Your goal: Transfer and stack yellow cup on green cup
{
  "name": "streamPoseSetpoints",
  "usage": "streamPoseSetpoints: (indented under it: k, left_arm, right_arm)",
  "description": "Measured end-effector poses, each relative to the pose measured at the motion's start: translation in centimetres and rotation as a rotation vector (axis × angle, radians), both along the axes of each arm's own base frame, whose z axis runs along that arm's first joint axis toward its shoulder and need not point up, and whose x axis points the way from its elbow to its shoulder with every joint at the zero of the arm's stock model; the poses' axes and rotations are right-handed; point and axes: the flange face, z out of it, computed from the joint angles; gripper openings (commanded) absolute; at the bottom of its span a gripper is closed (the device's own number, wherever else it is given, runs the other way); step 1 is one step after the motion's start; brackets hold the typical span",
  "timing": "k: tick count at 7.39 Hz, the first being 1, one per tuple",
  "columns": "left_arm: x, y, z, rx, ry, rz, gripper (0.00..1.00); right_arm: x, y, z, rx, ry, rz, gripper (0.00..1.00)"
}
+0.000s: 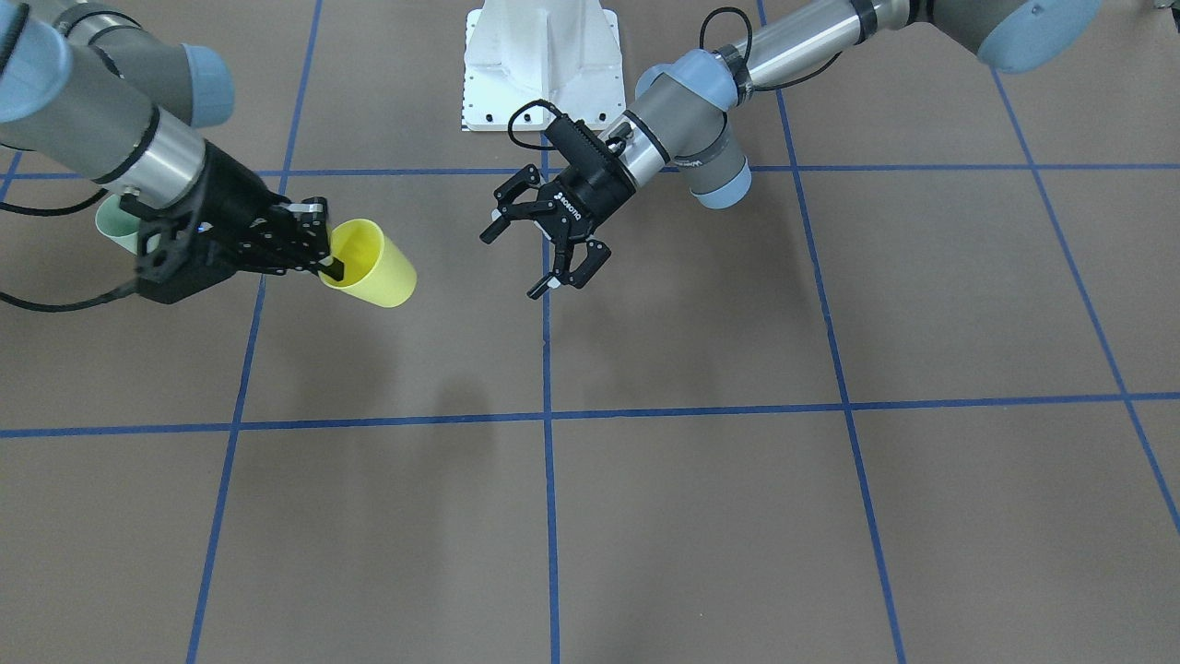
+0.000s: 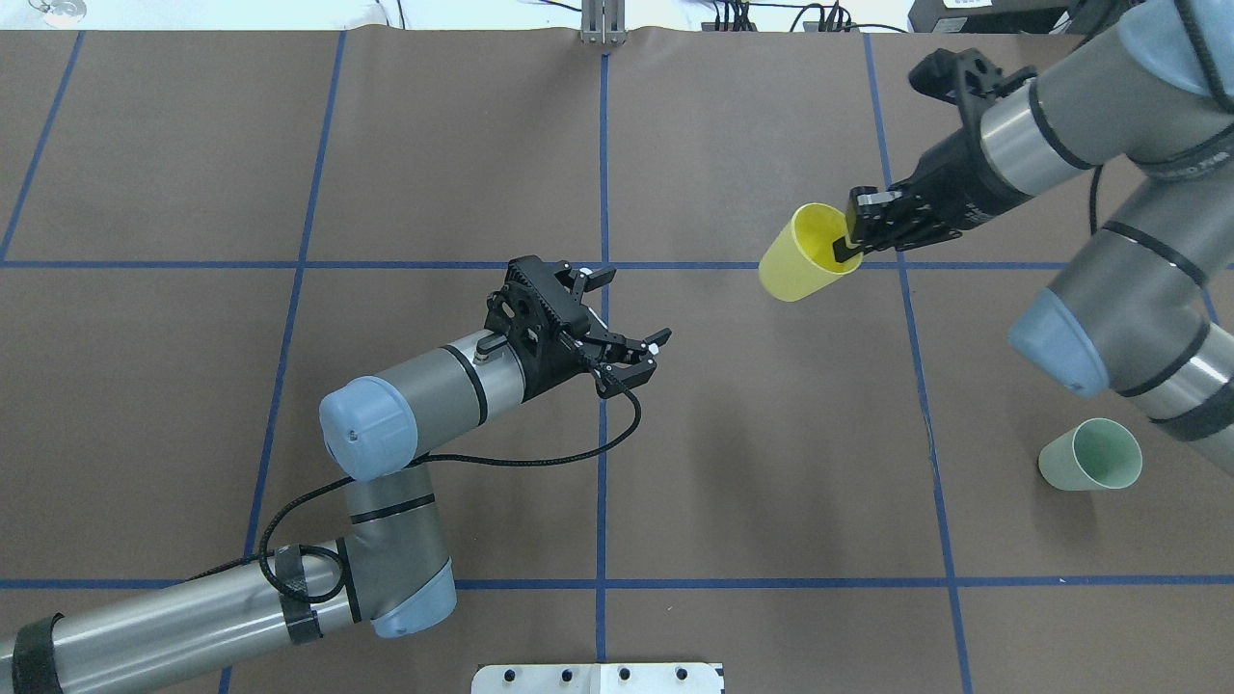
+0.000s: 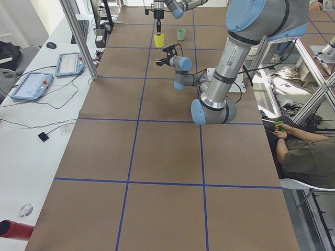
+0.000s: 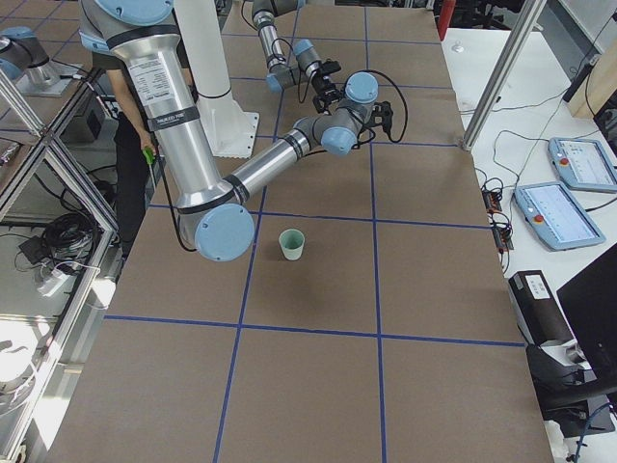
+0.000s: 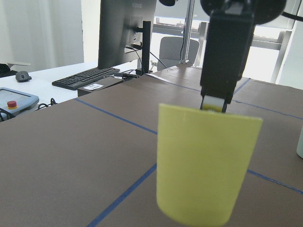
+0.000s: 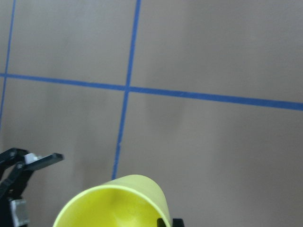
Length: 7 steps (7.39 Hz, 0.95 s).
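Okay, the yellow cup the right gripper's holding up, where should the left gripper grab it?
Probably across the bare wall below the rim, coming in level from the side facing the open left gripper. The yellow cup hangs tilted off the table, and the right gripper pinches its rim from above, one finger inside, so only the tapered body is free.

brown table [image 2: 771, 434] gridded with blue tape [image 2: 603, 145], white desk [image 3: 31, 136] alongside.

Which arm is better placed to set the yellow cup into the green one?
Right, most likely. The right gripper is shut on the rim of the yellow cup, and the green cup stands on the table on that arm's side. The left gripper is open, empty and nearer the middle.
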Motion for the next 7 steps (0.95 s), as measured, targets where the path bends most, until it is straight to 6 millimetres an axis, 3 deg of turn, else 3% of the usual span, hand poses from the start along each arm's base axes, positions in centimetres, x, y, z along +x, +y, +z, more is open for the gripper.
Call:
streamPoseSetpoints:
  k: [1,3,5,7]
  left_arm:
    - [-0.2,-0.8,0.7,-0.030,-0.006,-0.072,0.99]
    - [-0.4,-3.9,3.5,-0.112,-0.089,-0.202,0.99]
    - [-2.0,-9.4,6.0,-0.279,-0.203,-0.299,0.99]
    - [-6.0,-16.0,8.4,-0.443,-0.335,-0.357,0.99]
  right_arm:
    - [2.7,1.4,3.0,-0.028,0.036,0.046,0.00]
    - [7.9,6.5,7.9,-0.062,0.122,0.134,0.00]
    - [11.8,11.2,11.5,-0.103,0.209,0.191,0.00]
    - [13.9,14.0,14.4,-0.145,0.271,0.202,0.00]
